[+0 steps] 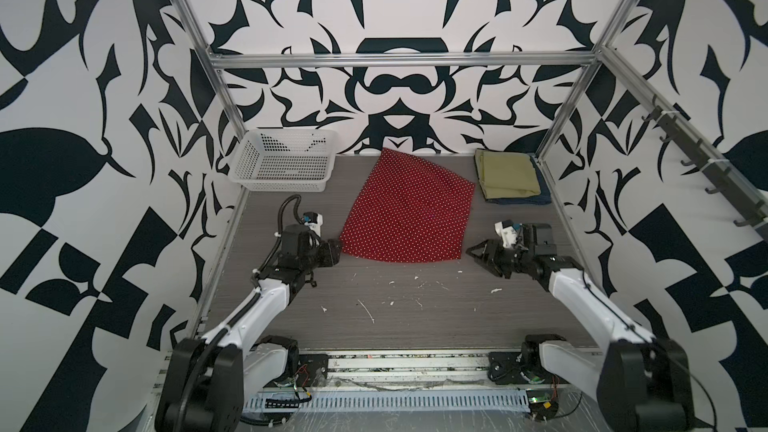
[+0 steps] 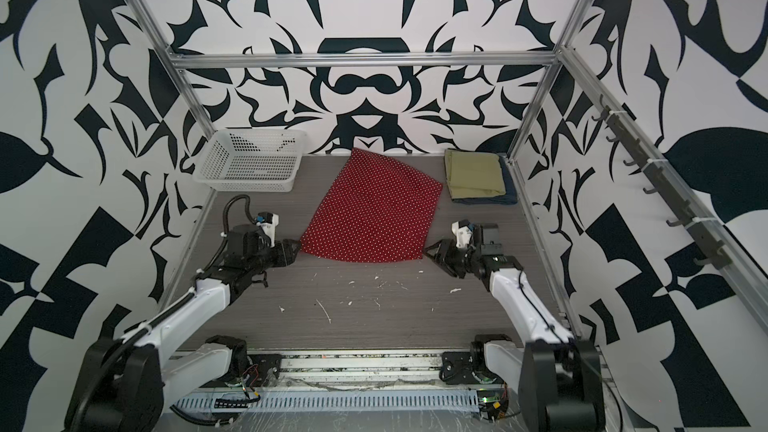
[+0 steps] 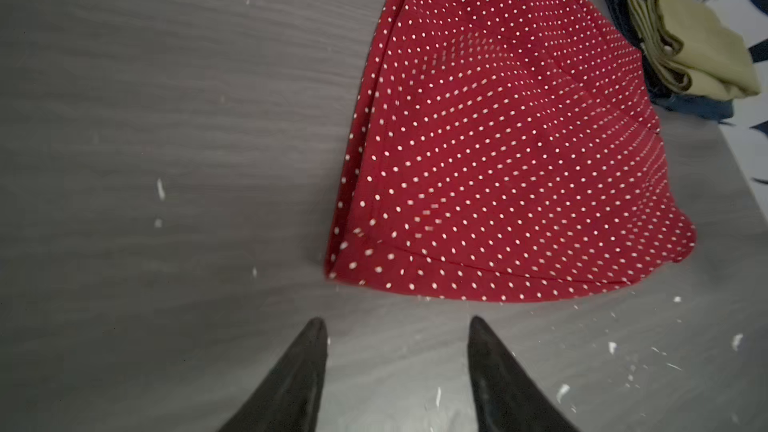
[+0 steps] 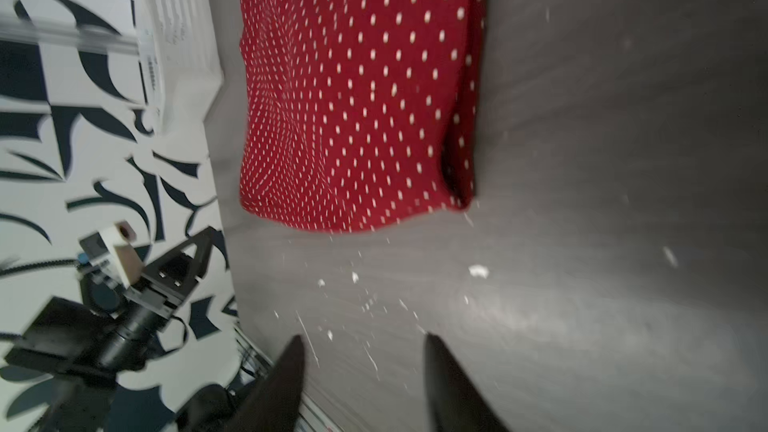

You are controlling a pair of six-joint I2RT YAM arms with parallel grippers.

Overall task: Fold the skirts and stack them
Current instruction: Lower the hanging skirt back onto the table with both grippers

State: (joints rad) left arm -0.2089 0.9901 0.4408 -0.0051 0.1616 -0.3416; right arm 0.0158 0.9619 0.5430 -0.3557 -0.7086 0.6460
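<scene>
The left fingers point(image 3: 295, 380) and right fingers point(image 4: 282, 380) stand parted and empty, flanking the red skirt point(image 1: 409, 209) on the tabletop point(image 1: 415, 317).

Grey wood-grain tabletop point(image 1: 415, 326). White perforated basket point(image 1: 278, 185) at 11 o'clock; red polka-dot skirt point(image 1: 409, 209) flat, centre toward 12; folded olive-green cloth on dark blue cloth point(image 1: 523, 200) at 2 o'clock; white flecks point(image 1: 370, 311) toward 6.

Both top views look down steeply from high above the near edge, facing the far wall point(image 1: 399, 89), and share the whole table point(image 1: 395, 317); the left wrist view sits low and close behind the left gripper point(image 3: 397, 320), the right wrist view behind the right gripper point(image 4: 361, 338), each facing inward across the tabletop; all four share the red dotted skirt point(image 1: 407, 209).
</scene>
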